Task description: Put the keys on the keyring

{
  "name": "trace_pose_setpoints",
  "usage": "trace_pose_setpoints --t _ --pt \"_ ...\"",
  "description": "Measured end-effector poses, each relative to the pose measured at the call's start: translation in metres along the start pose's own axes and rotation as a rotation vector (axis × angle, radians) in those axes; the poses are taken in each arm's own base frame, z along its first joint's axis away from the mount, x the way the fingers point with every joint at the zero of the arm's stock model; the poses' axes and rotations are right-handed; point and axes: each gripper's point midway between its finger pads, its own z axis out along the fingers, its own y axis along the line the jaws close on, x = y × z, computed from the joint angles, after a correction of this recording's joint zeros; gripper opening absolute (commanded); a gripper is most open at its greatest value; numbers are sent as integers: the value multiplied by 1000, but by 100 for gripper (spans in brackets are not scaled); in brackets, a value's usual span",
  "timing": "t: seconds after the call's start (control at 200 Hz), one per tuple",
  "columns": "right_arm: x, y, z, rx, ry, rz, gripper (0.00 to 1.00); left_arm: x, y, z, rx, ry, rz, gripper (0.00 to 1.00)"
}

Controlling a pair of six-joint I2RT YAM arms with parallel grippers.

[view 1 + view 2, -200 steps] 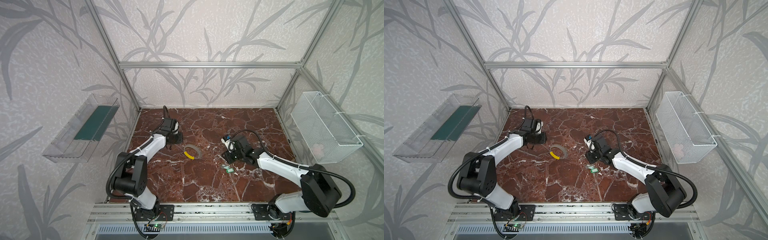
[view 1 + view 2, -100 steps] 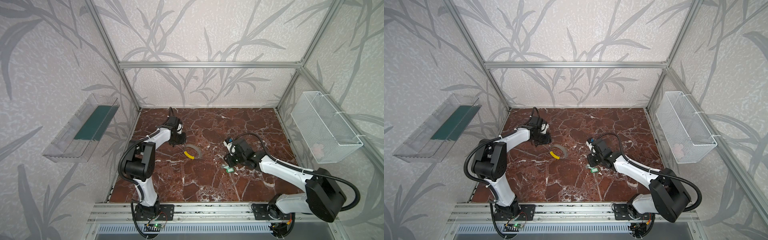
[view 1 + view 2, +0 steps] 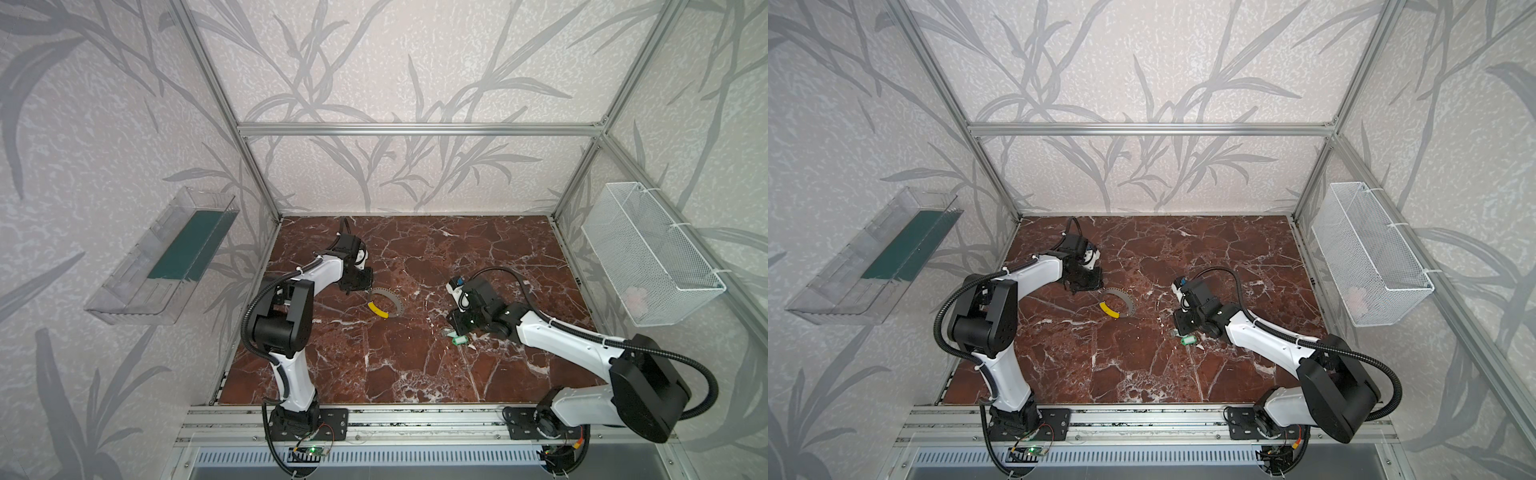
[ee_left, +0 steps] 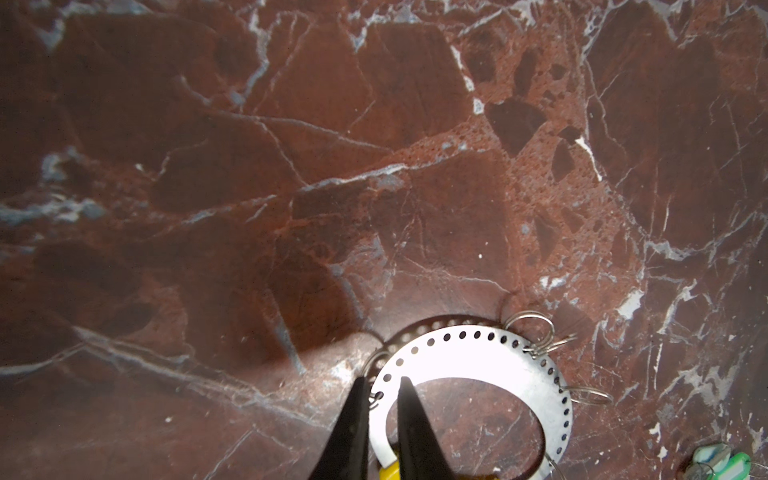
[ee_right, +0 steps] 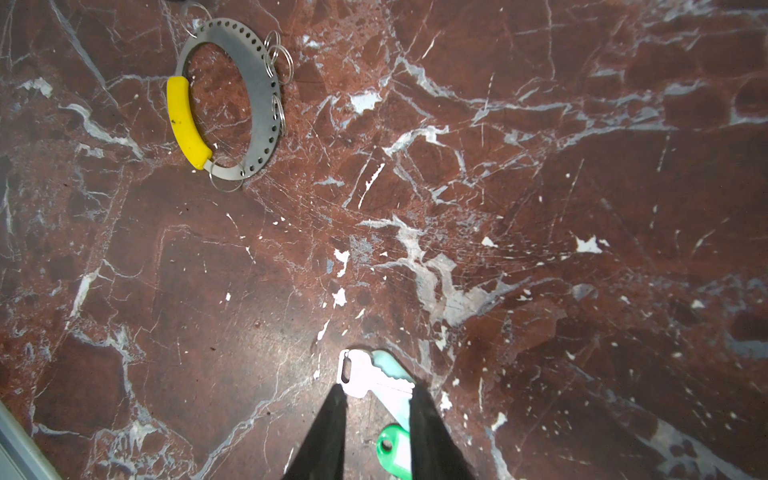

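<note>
The keyring [image 3: 395,299] [image 3: 1128,303] lies flat on the marble floor, a grey perforated hoop with a yellow segment [image 5: 185,120]. My left gripper [image 4: 382,384] [image 3: 368,291] hovers above its band [image 4: 478,353] near the yellow part, not holding it. The keys [image 5: 374,378] lie right of centre: a silver key with a pale teal tag, and a green tag [image 5: 392,446] [image 3: 459,340] [image 3: 1187,340] next to it. My right gripper [image 5: 378,392] [image 3: 453,330] is above the silver key, a finger to each side of it.
Several small split rings [image 5: 282,58] hang from the keyring's holes. A clear plastic bin [image 3: 162,266] is mounted on the left wall and a white wire basket [image 3: 648,257] on the right wall. An aluminium rail [image 3: 395,415] runs along the front edge.
My left gripper has moved right toward the keyring and its jaws have narrowed. My right gripper has come forward and down to above the keys and closed a little.
</note>
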Motion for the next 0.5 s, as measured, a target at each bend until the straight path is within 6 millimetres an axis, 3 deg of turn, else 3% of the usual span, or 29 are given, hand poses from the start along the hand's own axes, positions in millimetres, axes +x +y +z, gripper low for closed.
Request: trace_pose_setpoints --t 0.5 --pt "4 5 4 -6 28 -16 25 10 10 14 -55 43 17 20"
